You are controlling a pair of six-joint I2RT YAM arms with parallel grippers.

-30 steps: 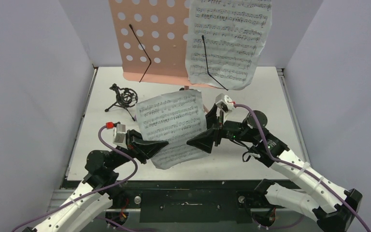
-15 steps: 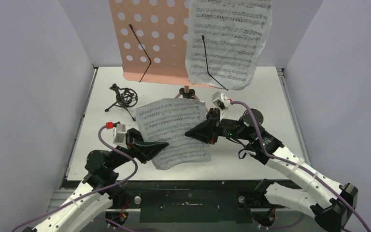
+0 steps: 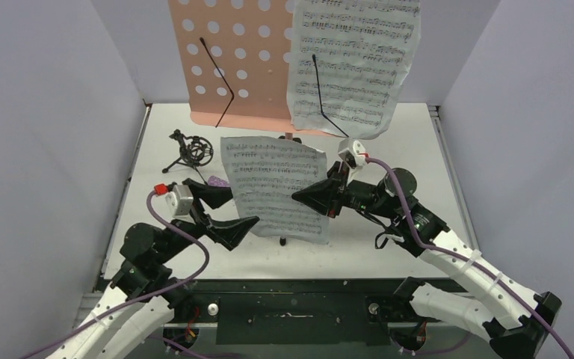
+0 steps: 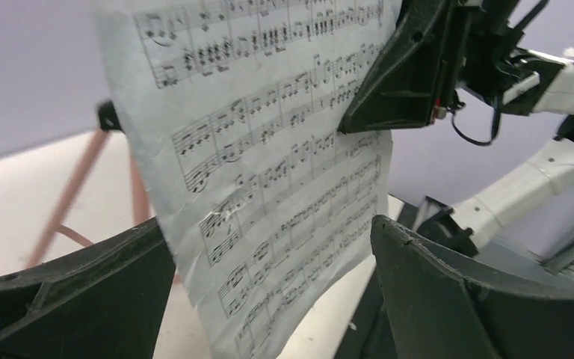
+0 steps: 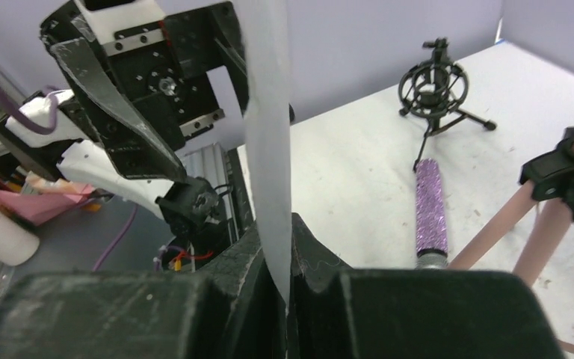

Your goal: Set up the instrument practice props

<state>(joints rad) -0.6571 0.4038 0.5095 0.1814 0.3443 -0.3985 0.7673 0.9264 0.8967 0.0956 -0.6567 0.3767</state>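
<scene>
Right claw [image 3: 299, 200] [image 5: 288, 277]: closed tight on the right edge of the loose page [image 3: 273, 187] [image 5: 265, 112], which is pinched between the two fingers.
Left claw [image 3: 241, 208] [image 4: 276, 292]: spread wide, with nothing clamped. The lower left part of the loose page [image 4: 269, 149] hangs between its fingers (contact with either finger cannot be told).
Loose page: held upright above the table [image 3: 389, 142], in front of the music stand [image 3: 232, 60].
Music stand: its pink perforated desk carries the second page [image 3: 355, 60] on the right half, pinned under a black wire arm [image 3: 325, 93].
Microphone [image 5: 430, 213] [image 3: 218, 182]: laid flat on the table, its grey head beside the pink legs of the stand. It is mostly hidden behind the loose page in the top view.
Mic holder [image 3: 190, 152] [image 5: 435, 86]: stood upright on three legs at the left rear, near the microphone's purple end.
</scene>
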